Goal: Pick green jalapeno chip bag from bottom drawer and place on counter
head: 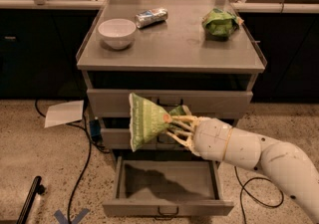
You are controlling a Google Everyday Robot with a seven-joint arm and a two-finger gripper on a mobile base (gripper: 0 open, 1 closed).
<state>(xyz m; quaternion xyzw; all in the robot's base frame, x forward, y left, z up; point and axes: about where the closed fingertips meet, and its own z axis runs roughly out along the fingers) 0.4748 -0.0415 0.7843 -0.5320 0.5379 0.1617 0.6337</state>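
1. One end of the green jalapeno chip bag [146, 121] sits pinched in the gripper [174, 124], above the open bottom drawer [167, 207].
2. Looks light, crinkly, slippery; grip its sealed end firmly.

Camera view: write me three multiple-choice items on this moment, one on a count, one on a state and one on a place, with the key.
1. How many things rest on the counter? A two; B five; C three.
2. The bottom drawer is: A pulled open; B pushed shut; C taken out of the cabinet.
3. The chip bag is: A on the counter; B in the gripper, in front of the upper drawers; C lying in the bottom drawer.
Key: C, the bowl, silver can and lime-green bag sit there; A, its bare floor shows; B, the gripper is shut on the bag in mid-air.
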